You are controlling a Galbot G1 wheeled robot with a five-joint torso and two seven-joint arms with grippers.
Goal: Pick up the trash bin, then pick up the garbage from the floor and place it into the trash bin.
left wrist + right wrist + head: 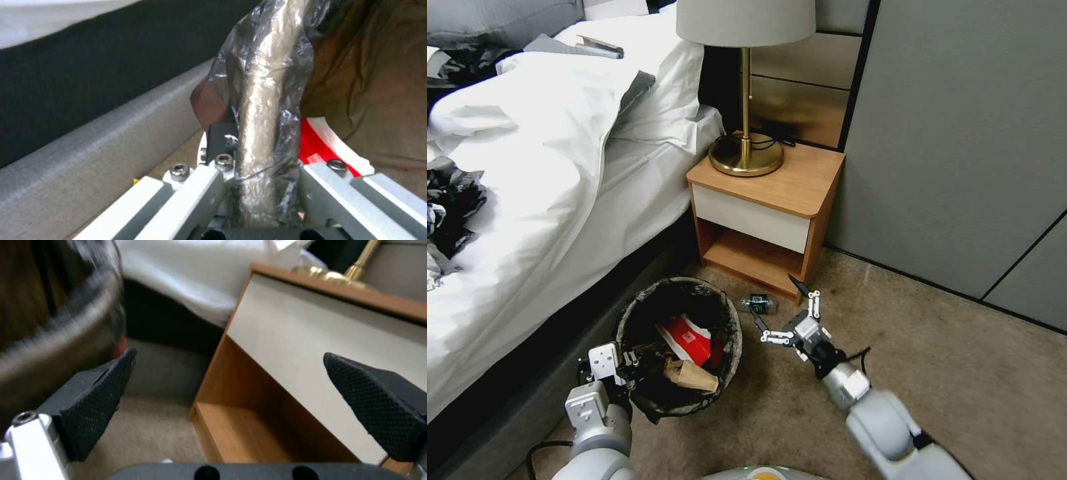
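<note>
Gripping the near rim of the trash bin (679,347) with the left claw (627,363), fingers clamped together on the bag-lined edge, close against the dark bed base (527,393). In the left wrist view, pinching the crinkled liner (262,110) over the rim between the two metal fingers. Holding, inside the bin, a red-and-white wrapper (686,339) and a crumpled brown paper scrap (694,377).

Hovering just to the right of the bin with the right claw (782,312), fingers spread wide apart and gripping nothing, black pads (98,400) showing bare in the right wrist view. Lying on the carpet (960,373), a small dark-labelled bottle (759,304), just beyond and slightly left of the open fingertips, near the foot of the wooden nightstand (767,213) and between it and the bin. Not touching the bottle. Standing on the nightstand, a brass lamp (746,143).
</note>
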